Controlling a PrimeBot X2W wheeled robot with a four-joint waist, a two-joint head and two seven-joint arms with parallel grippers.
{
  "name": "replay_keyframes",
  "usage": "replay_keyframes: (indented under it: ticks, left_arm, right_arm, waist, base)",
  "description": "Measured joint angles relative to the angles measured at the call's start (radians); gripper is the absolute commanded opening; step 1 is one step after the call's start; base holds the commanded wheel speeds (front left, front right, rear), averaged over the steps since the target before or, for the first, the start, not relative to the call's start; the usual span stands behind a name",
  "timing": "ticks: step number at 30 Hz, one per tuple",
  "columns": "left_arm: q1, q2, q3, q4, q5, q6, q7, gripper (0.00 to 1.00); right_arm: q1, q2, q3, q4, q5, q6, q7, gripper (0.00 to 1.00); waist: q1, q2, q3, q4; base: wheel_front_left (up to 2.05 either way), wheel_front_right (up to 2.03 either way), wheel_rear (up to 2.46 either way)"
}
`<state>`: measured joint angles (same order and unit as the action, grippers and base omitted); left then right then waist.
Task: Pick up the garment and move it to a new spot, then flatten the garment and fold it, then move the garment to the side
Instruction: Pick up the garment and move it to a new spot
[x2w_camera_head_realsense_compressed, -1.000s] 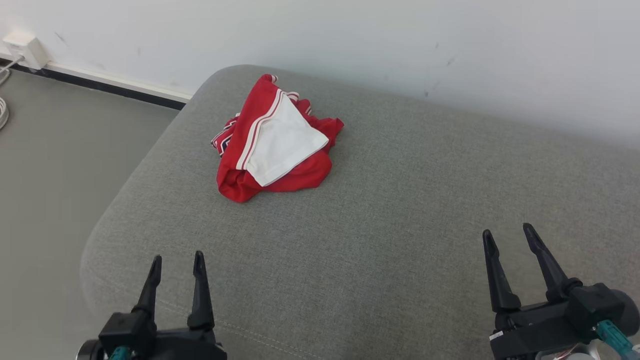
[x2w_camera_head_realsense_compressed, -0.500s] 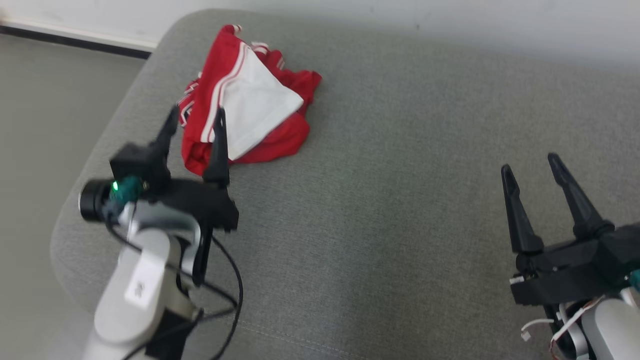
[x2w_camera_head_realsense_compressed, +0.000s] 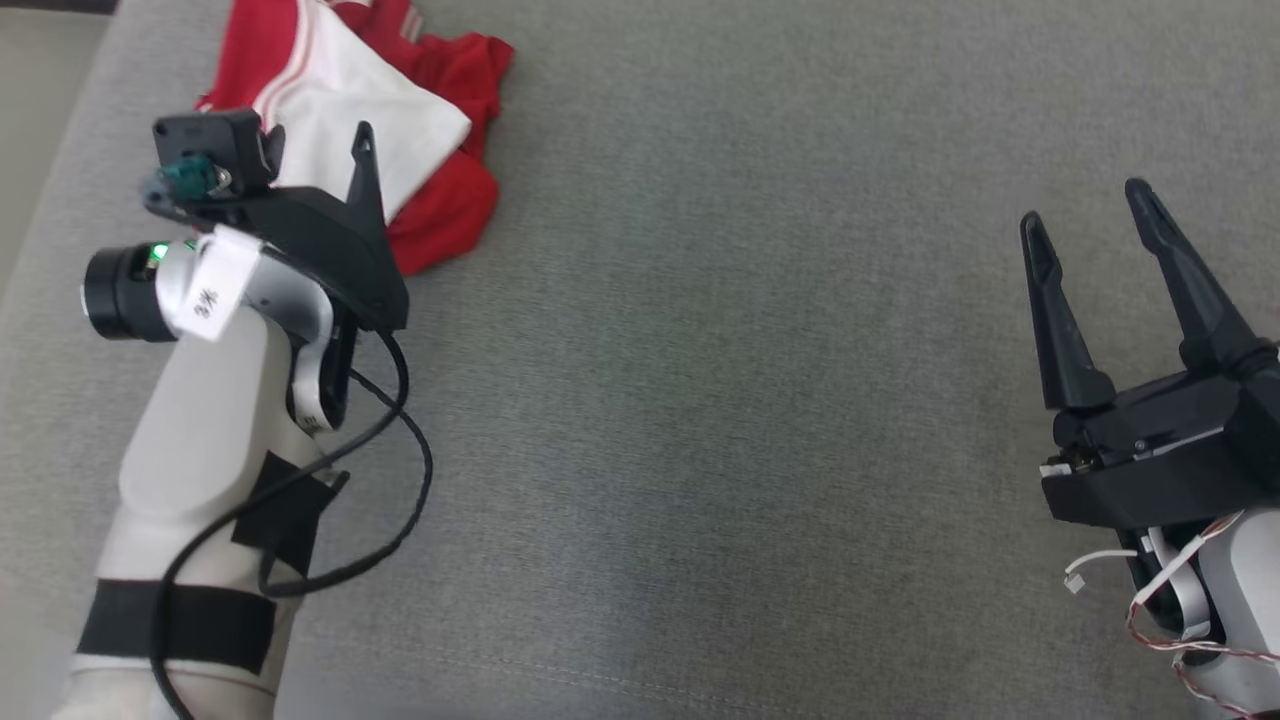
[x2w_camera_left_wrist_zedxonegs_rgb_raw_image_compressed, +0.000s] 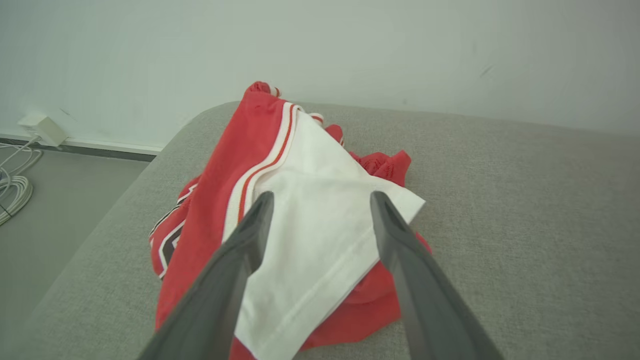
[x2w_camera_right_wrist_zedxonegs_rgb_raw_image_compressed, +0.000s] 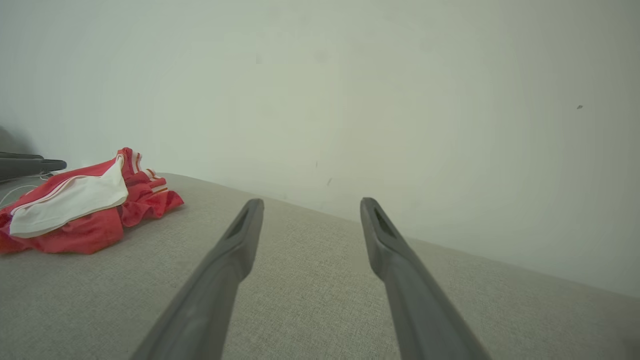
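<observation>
Your left pincer (x2w_camera_left_wrist_zedxonegs_rgb_raw_image_compressed: 320, 200) hung with its fingers apart just over the crumpled garment (x2w_camera_head_realsense_compressed: 340, 90), which lay near the far left corner of the sofa cushion (x2w_camera_head_realsense_compressed: 700, 350). Closing there might have caught only the loose white flap, leaving the red bulk to trail off the left edge. Your right pincer (x2w_camera_head_realsense_compressed: 1083, 203), fingers also apart, sat well away.

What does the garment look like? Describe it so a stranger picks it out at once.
Start at the big grey cushion against the pale wall; go to its far left corner. There lies the garment, a crumpled red heap topped by a white panel with a red-striped edge. Its neighbours, cushion and open left tool, are grey and black.
</observation>
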<state>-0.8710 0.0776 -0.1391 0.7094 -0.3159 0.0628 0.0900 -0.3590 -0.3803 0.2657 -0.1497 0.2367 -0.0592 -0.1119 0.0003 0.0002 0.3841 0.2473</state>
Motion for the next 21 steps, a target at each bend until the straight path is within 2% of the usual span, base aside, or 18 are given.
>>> replay_keyframes:
  ticks: [12, 21]
  left_arm:
    - [-0.131, 0.013, 0.011, 0.16, -0.008, -0.001, 0.066, 1.0]
    - [-0.208, 0.01, -0.013, 0.266, 0.005, 0.0, 0.089, 1.0]
  right_arm:
    - [-0.043, -0.017, -0.017, -0.014, -0.002, 0.007, 0.019, 1.0]
    - [-0.051, -0.018, -0.021, -0.009, -0.004, 0.006, 0.02, 1.0]
  waist:
    - [-0.0001, -0.0001, 0.109, -0.075]
    - [-0.0002, 0.0, 0.149, -0.097]
  base:
    - [0.0, 0.0, 0.0]
    - [0.0, 0.0, 0.0]
